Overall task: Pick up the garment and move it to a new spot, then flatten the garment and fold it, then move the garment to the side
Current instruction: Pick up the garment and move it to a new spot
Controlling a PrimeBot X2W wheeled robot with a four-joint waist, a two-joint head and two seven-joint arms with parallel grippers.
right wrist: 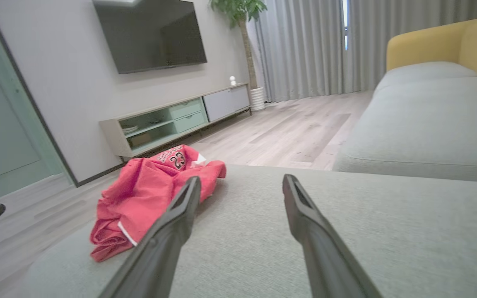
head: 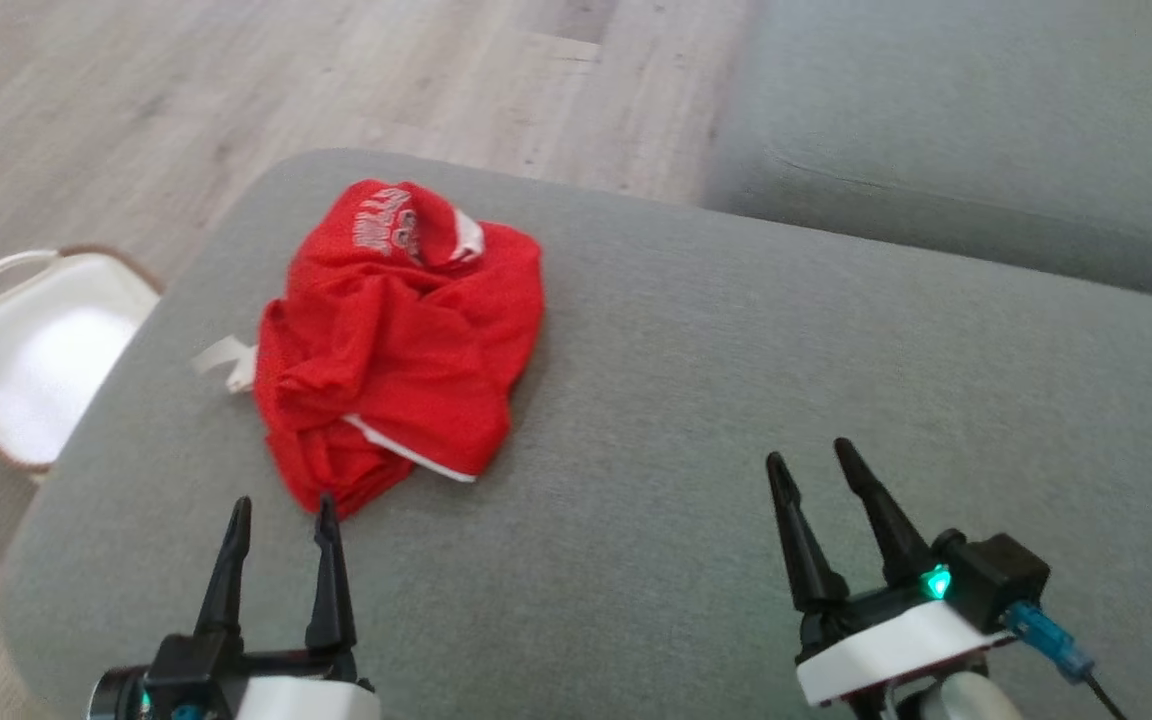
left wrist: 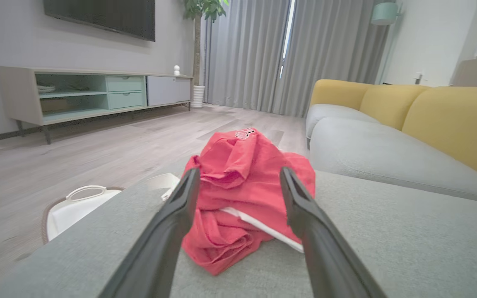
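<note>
A crumpled red garment [head: 398, 335] with white trim and grey lettering lies in a heap on the left part of a grey upholstered seat [head: 696, 370]. My left gripper [head: 281, 508] stands open just in front of the heap's near edge, with nothing between its fingers. In the left wrist view the garment [left wrist: 242, 186] sits straight ahead between the open fingers [left wrist: 182, 203]. My right gripper [head: 814, 455] is open over bare fabric well to the right of the heap. From the right wrist, the garment [right wrist: 147, 194] lies ahead to the left.
A white basket [head: 31, 355] with a handle stands on the wooden floor left of the seat. A grey sofa seat [head: 976, 130] with yellow back cushions [left wrist: 449, 120] lies behind on the right. A low TV cabinet [left wrist: 85, 93] lines the far wall.
</note>
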